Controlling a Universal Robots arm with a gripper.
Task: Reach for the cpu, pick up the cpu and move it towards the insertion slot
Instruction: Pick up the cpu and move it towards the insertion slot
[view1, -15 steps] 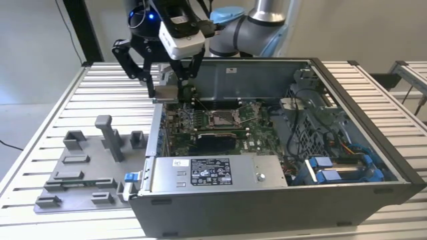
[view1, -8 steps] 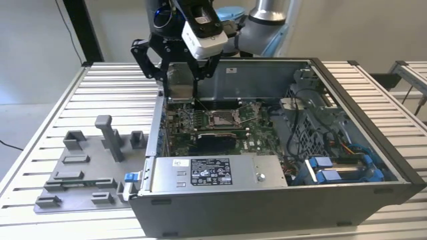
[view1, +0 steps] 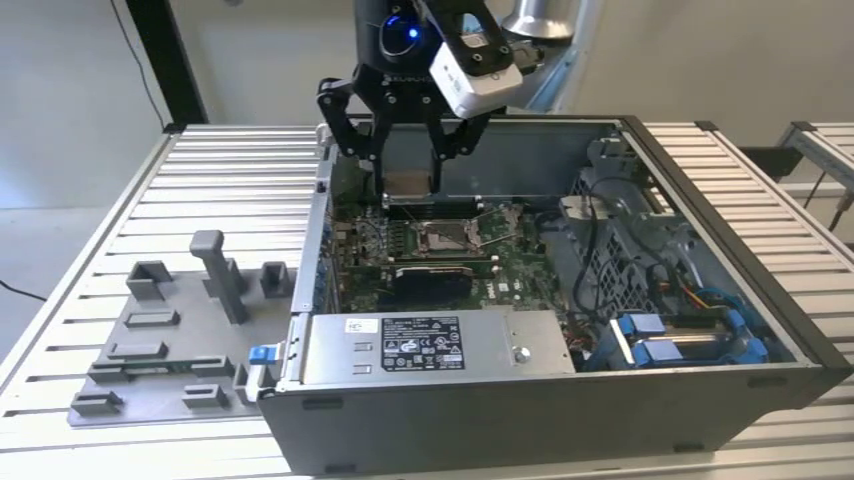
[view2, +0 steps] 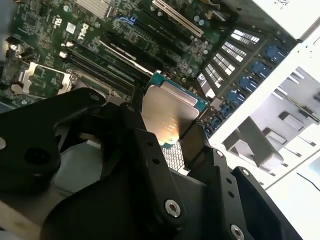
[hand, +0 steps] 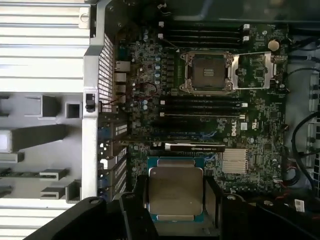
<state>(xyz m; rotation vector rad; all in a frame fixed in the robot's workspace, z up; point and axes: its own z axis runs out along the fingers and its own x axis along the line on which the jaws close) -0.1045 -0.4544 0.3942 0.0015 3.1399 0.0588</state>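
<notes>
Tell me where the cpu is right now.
The cpu is held in the gripper above the open computer case, over the green motherboard, short of the insertion slot.

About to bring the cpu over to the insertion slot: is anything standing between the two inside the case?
Nothing visible does. The tool holds the cpu above the motherboard, and the insertion slot lies open, its frame swung aside. The memory slots and a graphics card lie below the way across.

The cpu (hand: 176, 192) shows a smooth, satiny metal face; the pincer (hand: 175, 210) is matt black.
</notes>
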